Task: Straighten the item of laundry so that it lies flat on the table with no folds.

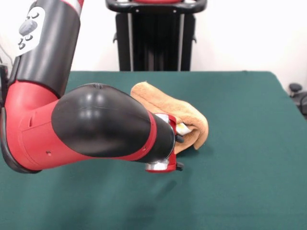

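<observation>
The orange-tan towel (192, 117), the item of laundry, lies folded over on itself in a thick bunch near the middle of the green table (249, 158). Its rounded fold faces the right. A small white tag with yellow print (182, 128) shows in its fold. My red and black arm (100, 127) reaches across the foreground from the left. Its wrist end (165, 143) stops right against the towel's left side and covers part of it. The gripper is open and does not hold the towel.
The arm's bulky elbow and upper link (43, 52) fill the left of the view above the table. A dark object (298, 98) stands just off the table's right edge. Green cloth stretches to the right of and in front of the towel.
</observation>
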